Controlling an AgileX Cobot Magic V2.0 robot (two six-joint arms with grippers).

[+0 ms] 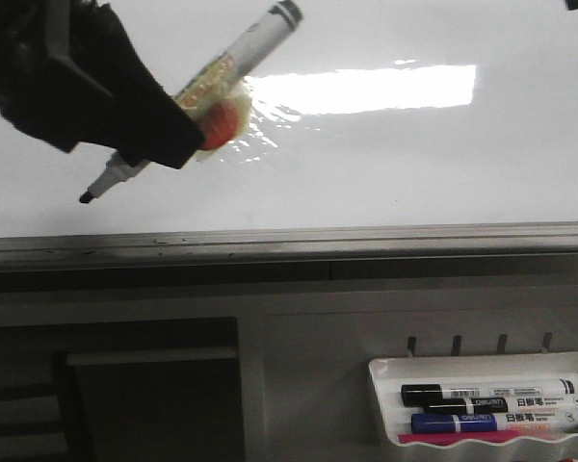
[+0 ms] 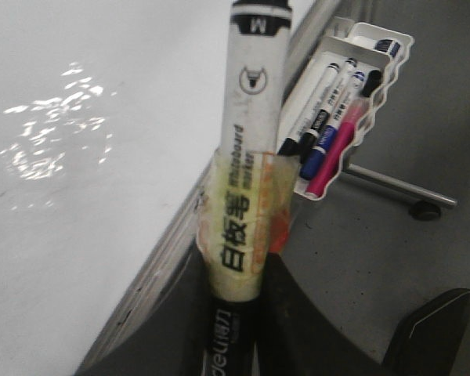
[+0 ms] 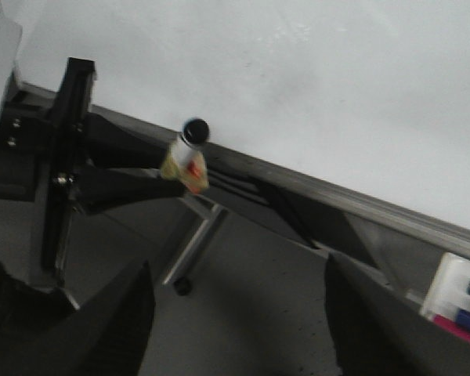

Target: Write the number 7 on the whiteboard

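Note:
The whiteboard (image 1: 385,164) fills the upper front view, glossy white with a grey metal lower edge and a bright light reflection. No number 7 shows on it. My left gripper (image 1: 188,120) is shut on a black whiteboard marker (image 1: 255,43) wrapped in yellowish tape, tilted, its tip (image 1: 85,197) pointing down-left close to the board. In the left wrist view the marker (image 2: 247,157) stands between the fingers (image 2: 298,329). My right gripper (image 3: 239,313) is open and empty, away from the board; its view shows the left gripper holding the marker (image 3: 189,149).
A small white tray (image 1: 482,371) hangs below the board at the lower right with black, blue and pink markers (image 1: 491,409); it also shows in the left wrist view (image 2: 352,94). A stand leg with a caster (image 3: 182,286) is on the grey floor.

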